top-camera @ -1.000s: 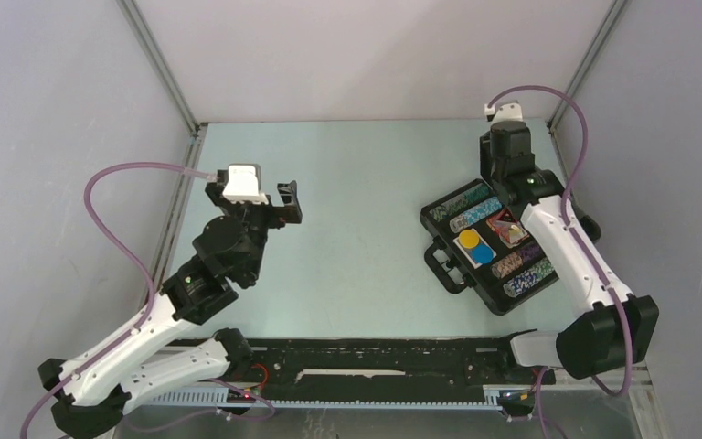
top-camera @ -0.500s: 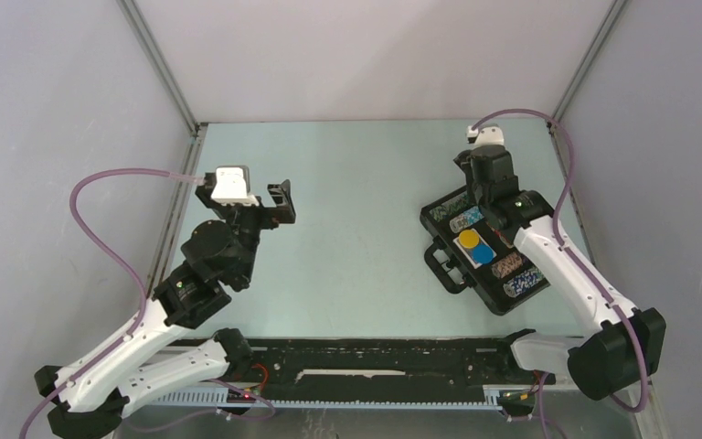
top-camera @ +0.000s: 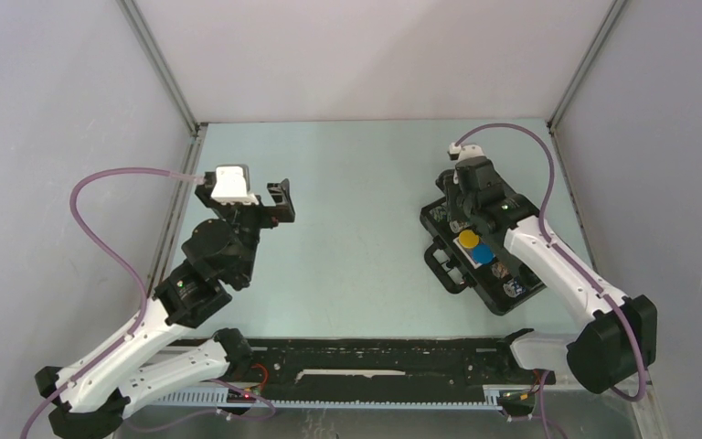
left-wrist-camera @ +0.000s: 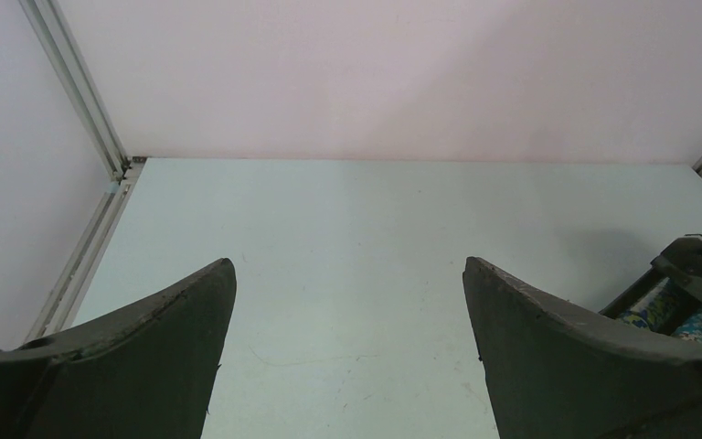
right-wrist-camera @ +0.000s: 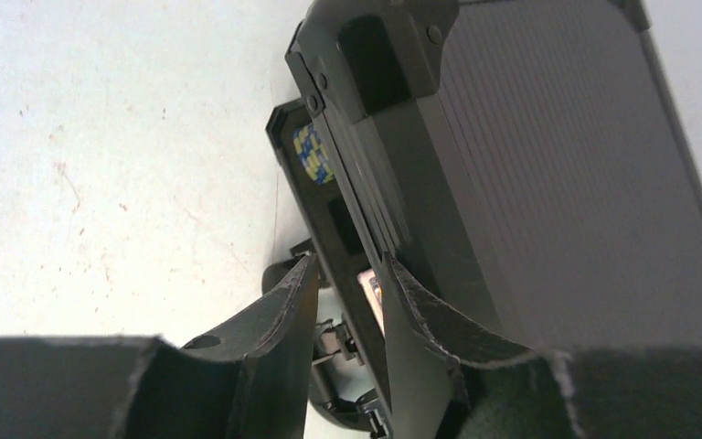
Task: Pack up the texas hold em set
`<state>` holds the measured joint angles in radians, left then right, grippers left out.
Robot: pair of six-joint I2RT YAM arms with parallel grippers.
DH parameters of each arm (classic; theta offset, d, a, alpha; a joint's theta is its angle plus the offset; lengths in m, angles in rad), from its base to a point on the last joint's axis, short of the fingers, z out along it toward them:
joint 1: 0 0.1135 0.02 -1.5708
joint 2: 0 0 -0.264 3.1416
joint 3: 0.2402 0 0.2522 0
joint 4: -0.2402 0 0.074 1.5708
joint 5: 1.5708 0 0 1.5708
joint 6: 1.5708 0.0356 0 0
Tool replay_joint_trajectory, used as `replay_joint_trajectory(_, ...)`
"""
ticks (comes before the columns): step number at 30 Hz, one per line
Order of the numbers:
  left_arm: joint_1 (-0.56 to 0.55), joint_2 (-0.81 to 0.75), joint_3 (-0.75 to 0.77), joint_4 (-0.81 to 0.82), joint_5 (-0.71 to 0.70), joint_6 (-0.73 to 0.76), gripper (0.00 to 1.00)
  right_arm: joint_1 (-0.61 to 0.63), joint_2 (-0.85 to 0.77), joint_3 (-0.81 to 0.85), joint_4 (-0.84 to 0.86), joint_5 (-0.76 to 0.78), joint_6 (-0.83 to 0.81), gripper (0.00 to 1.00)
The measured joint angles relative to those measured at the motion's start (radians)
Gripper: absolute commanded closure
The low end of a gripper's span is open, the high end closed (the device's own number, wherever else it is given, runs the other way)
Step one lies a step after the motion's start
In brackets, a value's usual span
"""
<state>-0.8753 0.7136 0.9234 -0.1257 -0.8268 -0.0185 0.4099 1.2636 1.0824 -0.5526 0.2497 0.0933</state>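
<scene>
The black case (top-camera: 515, 294) lies at the table's right, handle (top-camera: 439, 265) toward the middle. A yellow disc (top-camera: 467, 240) and a blue disc (top-camera: 483, 253) show in its foam. My right gripper (top-camera: 462, 206) hovers over the case's far left corner. In the right wrist view the ribbed lid (right-wrist-camera: 558, 165) stands tilted over the base, with a blue-yellow chip row (right-wrist-camera: 309, 154) in the gap. My right gripper (right-wrist-camera: 349, 261) is partly open. My left gripper (left-wrist-camera: 349, 265) is wide open and empty above the bare table, left of centre (top-camera: 279, 201).
Grey walls and metal frame posts (top-camera: 160, 73) bound the table on three sides. A black rail (top-camera: 375, 361) runs along the near edge between the arm bases. The case's corner with chips (left-wrist-camera: 663, 302) shows at the right of the left wrist view.
My right arm has swung left and nearer over the case, bringing the lid over the chip rows, and its jaws have widened. The left arm shifted slightly, still open.
</scene>
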Motion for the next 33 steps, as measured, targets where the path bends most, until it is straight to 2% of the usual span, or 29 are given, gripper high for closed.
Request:
replay_joint_trajectory(2,0.001,0.0,0.0,0.0,0.0,0.0,0.0,0.007,0.002,-0.008,-0.017,-0.014,0.013,0.53)
replay_joint_trajectory(3,0.001,0.0,0.0,0.0,0.0,0.0,0.0,0.01,0.002,-0.011,-0.027,-0.02,0.023,0.46)
replay_joint_trajectory(5,0.003,0.005,0.0,0.0,0.0,0.0,0.0,0.017,0.002,-0.015,-0.047,-0.04,0.047,0.27)
replay_joint_trajectory(6,0.004,0.006,0.0,0.0,0.0,0.001,0.0,0.024,0.001,-0.016,-0.058,-0.054,0.059,0.09)
replay_joint_trajectory(7,0.005,0.007,0.0,0.0,0.0,0.001,0.0,0.031,0.0,-0.016,-0.063,-0.066,0.073,0.01)
replay_joint_trajectory(16,0.01,0.036,0.001,-0.012,0.004,-0.004,0.0,0.061,-0.124,-0.027,-0.108,-0.092,0.15,0.0)
replay_joint_trajectory(22,0.011,0.079,0.048,-0.123,0.085,-0.093,0.0,0.089,-0.214,-0.027,-0.109,-0.076,0.211,0.0)
replay_joint_trajectory(27,0.011,0.098,0.109,-0.194,0.251,-0.273,0.0,-0.1,-0.194,-0.037,-0.097,-0.292,0.257,0.0)
replay_joint_trajectory(33,0.012,0.207,0.1,-0.193,0.546,-0.5,0.0,-0.271,-0.182,-0.186,0.007,-0.419,0.29,0.01)
